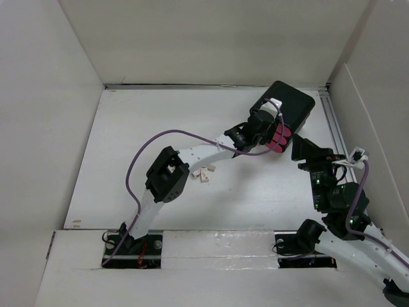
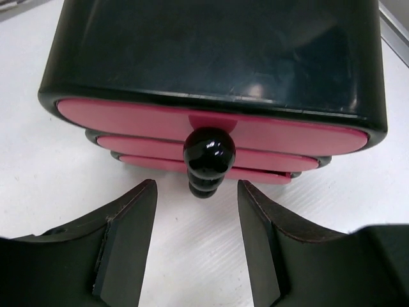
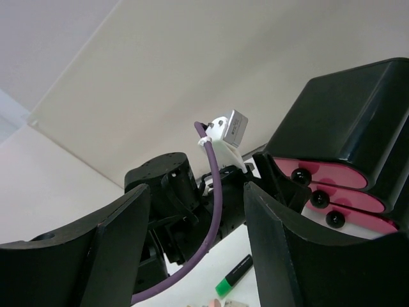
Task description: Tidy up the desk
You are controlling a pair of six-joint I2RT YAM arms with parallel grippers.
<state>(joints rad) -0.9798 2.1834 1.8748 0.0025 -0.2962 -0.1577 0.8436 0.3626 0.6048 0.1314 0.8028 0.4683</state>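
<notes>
While the large matte white tabletop (image 1: 128, 160) lies flat beneath both arms, between upright white wall panels (image 1: 38, 115), a few small pale pieces (image 1: 206, 174) rest near its middle, just beside the left arm. Further right, the left hand (image 2: 197, 187) is open and gripping nothing, its fingers parted before the glossy black knobs (image 2: 209, 153) of a small black box (image 1: 294, 105) with three pink drawers (image 2: 192, 121), which stands toward the far right corner. The right hand (image 3: 197, 189) hangs partly open just beside the box.
</notes>
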